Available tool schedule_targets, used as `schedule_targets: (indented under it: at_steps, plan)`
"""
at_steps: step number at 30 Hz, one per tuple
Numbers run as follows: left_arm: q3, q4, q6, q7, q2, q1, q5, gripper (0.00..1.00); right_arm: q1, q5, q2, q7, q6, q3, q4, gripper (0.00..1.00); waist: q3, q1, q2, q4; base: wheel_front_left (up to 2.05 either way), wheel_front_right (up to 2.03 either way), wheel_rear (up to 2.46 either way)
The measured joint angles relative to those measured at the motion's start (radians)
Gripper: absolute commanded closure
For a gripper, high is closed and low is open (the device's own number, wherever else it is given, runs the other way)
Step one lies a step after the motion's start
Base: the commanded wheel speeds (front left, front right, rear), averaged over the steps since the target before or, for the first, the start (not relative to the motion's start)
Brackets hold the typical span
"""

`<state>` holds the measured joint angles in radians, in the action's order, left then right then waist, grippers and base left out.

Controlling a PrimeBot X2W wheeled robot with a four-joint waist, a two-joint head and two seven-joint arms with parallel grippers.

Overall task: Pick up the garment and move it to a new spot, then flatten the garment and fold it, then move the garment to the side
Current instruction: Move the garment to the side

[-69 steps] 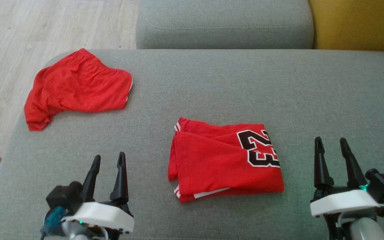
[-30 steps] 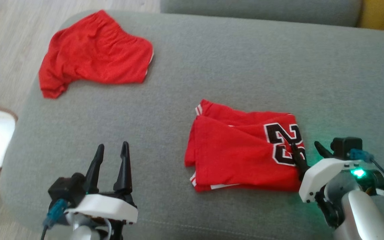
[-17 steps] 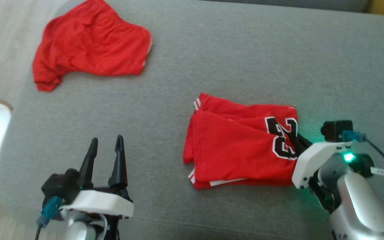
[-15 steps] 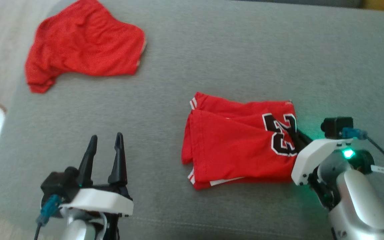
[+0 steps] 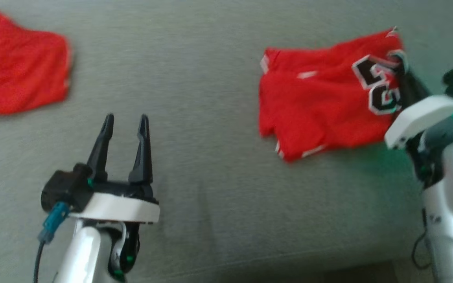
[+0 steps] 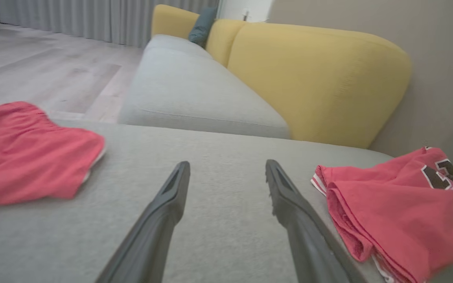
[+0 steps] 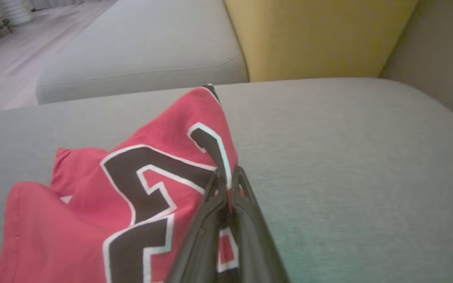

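Note:
The garment point(image 5: 321, 102) is a folded red jersey with a black-and-white number, lying on the grey cushion at the upper right of the head view. My right gripper point(image 5: 403, 74) is shut on its right edge beside the number, and that edge is pulled up off the cushion. In the right wrist view the fingers point(image 7: 226, 184) pinch the red cloth point(image 7: 140, 188) between them. The garment point(image 6: 387, 204) also lies to the right of my left gripper point(image 6: 228, 167) in the left wrist view. My left gripper point(image 5: 126, 120) hovers open over bare cushion, well left of the garment.
A second red garment point(image 5: 18, 74) lies at the upper left of the cushion point(image 5: 210, 177); it appears as red cloth point(image 6: 30, 153) in the left wrist view too. Behind stand another grey seat point(image 6: 195, 94) and a yellow backrest point(image 6: 317, 78). Wooden floor point(image 6: 34, 67) lies beyond.
My right gripper has shut on the garment's right edge and is lifting and dragging it up and to the right. The camera has shifted, so the whole scene has slid. The left gripper stays open.

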<state>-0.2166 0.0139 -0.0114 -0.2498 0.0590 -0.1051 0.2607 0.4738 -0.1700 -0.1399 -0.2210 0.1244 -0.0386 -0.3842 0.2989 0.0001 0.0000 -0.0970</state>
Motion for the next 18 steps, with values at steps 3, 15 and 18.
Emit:
schedule_targets:
  at_steps: [3,15,18]
  plan:
    - [-0.005,-0.016,0.003,0.002,0.006,-0.028,-0.014,0.00,0.044,0.009,-0.001,0.011,0.000,-0.027,0.000,1.00,0.027,0.0000,0.0000,-0.061,0.00,0.00,0.00]
    - [-0.018,-0.073,0.002,0.063,0.052,-0.072,-0.040,0.00,0.105,0.022,0.035,0.081,0.000,-0.089,-0.055,1.00,0.130,0.0000,0.0000,-0.250,0.00,0.00,0.00]
    - [-0.023,-0.078,0.001,0.065,0.059,-0.073,-0.040,0.00,0.129,0.022,0.039,0.093,0.000,-0.091,-0.072,1.00,0.147,0.0000,0.0000,-0.268,0.00,0.00,0.00]
